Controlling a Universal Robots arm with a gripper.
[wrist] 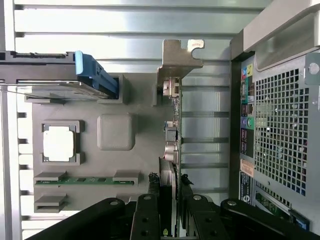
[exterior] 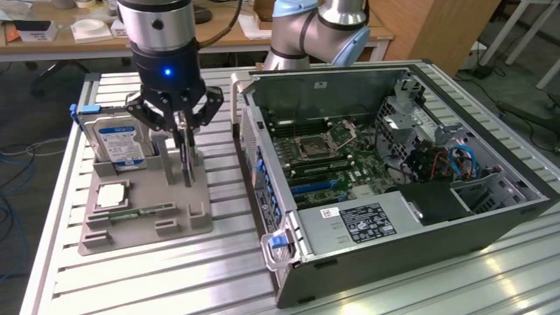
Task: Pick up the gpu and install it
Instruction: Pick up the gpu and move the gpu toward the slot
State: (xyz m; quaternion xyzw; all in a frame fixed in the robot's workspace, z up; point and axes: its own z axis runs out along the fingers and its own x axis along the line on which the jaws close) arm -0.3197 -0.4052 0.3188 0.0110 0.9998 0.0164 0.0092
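Your counter (exterior: 157, 275) is bare ribbed aluminium, brushed, with a soft shine where the light catches it. The holder (exterior: 188, 220) you see is grey plastic, matt and a little rough-looking. The graphics card (exterior: 187, 167) gives you a dark matt edge, and its end bracket (wrist: 177, 57) is bare sheet metal, dull silver. Your gripper (exterior: 182, 131) is black and smooth, with a slight sheen. The hard drive (exterior: 118, 141) is silver metal under a glossy blue-and-white label, with a blue plastic clip (exterior: 85, 111). The chip (exterior: 111, 195) has a pale satin metal lid. The computer case (exterior: 394, 252) is dark matt painted metal outside and bare grey steel inside, with a perforated metal grille (wrist: 282, 125).
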